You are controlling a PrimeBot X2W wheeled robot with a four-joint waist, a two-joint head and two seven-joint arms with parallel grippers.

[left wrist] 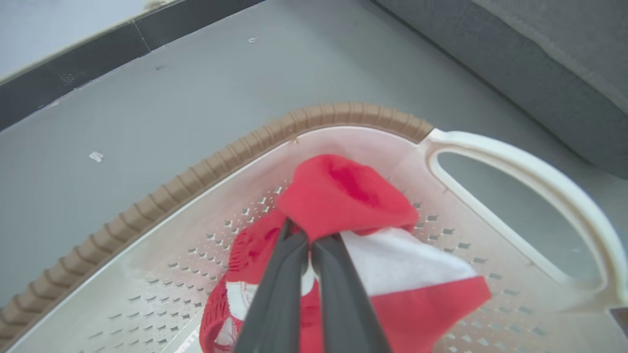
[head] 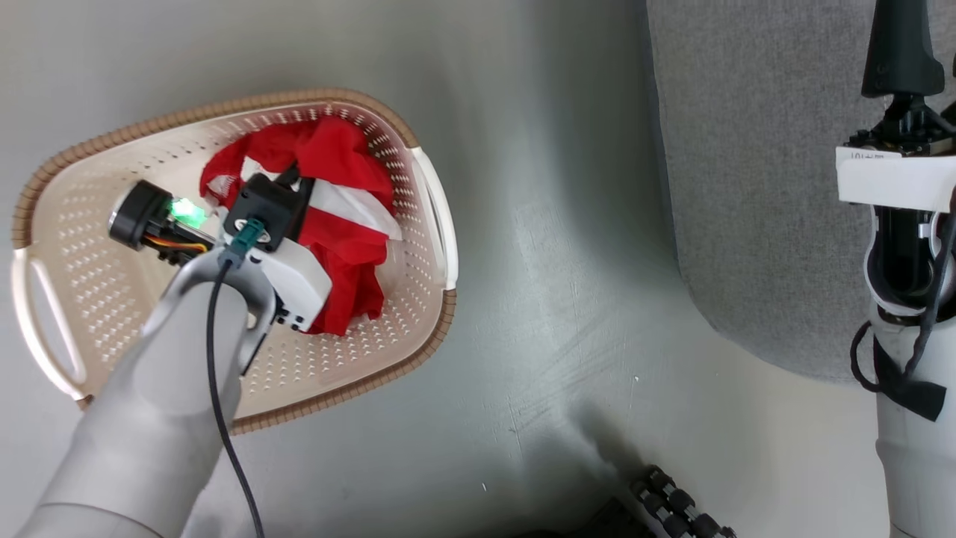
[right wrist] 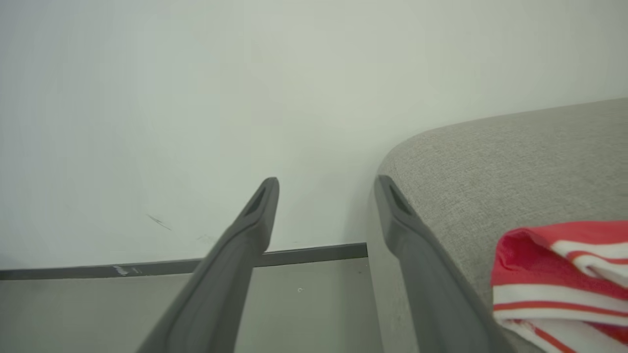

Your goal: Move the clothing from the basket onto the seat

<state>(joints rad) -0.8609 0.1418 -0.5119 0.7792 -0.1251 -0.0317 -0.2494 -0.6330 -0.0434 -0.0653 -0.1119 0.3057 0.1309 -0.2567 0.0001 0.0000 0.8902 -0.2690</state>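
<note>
At the left, the cream basket (head: 67,224) is set on the grey floor (head: 553,224), with crumpled red clothing (head: 347,254) lying inside it. A fold of that cloth is pinched between the closed fingers of the left gripper (left wrist: 310,239) (plainest from its wrist). Further right, the grey seat (head: 762,187) is seen apart from the basket. By its edge the right gripper (right wrist: 326,189) is spread wide, empty, beside a striped garment (right wrist: 564,279) laid on the cushion.

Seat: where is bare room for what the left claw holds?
Bare fabric between the seat's rounded edge and the right arm in head view. The corner beyond the open right claw is free; beside that claw a red-and-white striped garment takes the room.
</note>
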